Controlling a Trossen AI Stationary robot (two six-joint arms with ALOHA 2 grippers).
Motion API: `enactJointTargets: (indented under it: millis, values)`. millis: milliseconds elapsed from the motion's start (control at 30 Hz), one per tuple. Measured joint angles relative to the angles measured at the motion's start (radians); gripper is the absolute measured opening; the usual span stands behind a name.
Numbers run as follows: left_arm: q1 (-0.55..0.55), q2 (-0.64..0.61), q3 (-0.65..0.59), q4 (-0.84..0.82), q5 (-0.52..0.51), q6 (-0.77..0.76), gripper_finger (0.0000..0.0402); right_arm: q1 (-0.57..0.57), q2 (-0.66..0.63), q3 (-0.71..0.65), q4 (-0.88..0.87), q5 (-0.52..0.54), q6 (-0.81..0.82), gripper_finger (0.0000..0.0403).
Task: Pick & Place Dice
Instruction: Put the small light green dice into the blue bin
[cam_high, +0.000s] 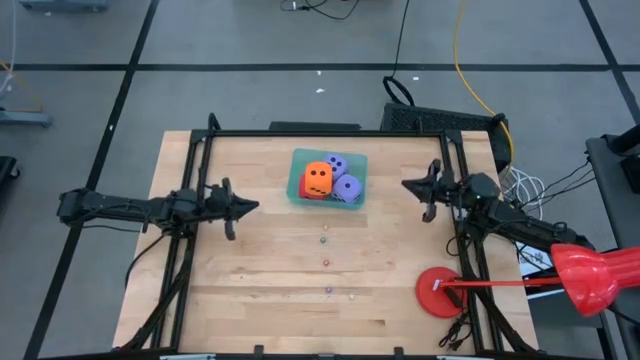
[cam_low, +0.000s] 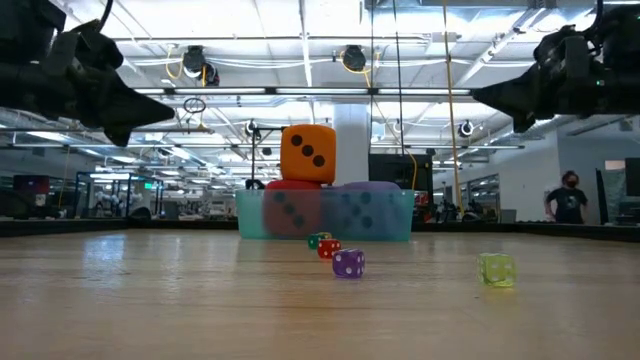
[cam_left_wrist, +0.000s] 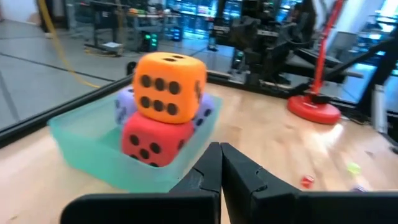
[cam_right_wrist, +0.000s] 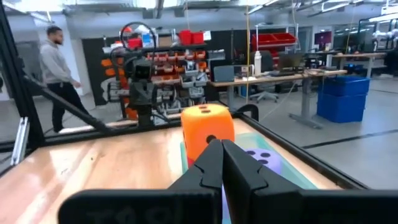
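All four dice sit heaped in the teal tray, between the two claws — orange die on top of the red die, two purple dice beside. They look like light, squashy foam; opposite flat faces of the orange die suit best. Left claw and right claw are both pinched closed, empty, well apart from the tray.

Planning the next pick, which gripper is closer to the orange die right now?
Left, slightly. The left gripper sits beside the tray left of the orange die; the right gripper waits farther off on its other side.
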Motion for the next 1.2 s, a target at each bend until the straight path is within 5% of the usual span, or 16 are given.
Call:
enactJointTargets:
  millis: [567,833,967,1200]
  values:
    - [0.0,-0.001,0.002,0.122,0.072,-0.169,0.0032,0.0,0.001,-0.001,0.005,-0.002,0.021,0.0]
    - [0.0,0.0,0.003,0.061,0.173,-0.002,0.0033,0.001,0.0,-0.002,0.027,-0.247,0.025,0.0]
    - [-0.008,0.0,0.003,0.063,0.246,0.03,0.0033,0.001,0.0,-0.002,0.028,-0.255,0.028,0.0]
    - [-0.008,0.0,0.003,0.077,0.247,-0.14,0.0033,0.028,0.001,-0.002,0.028,-0.254,0.042,0.0]
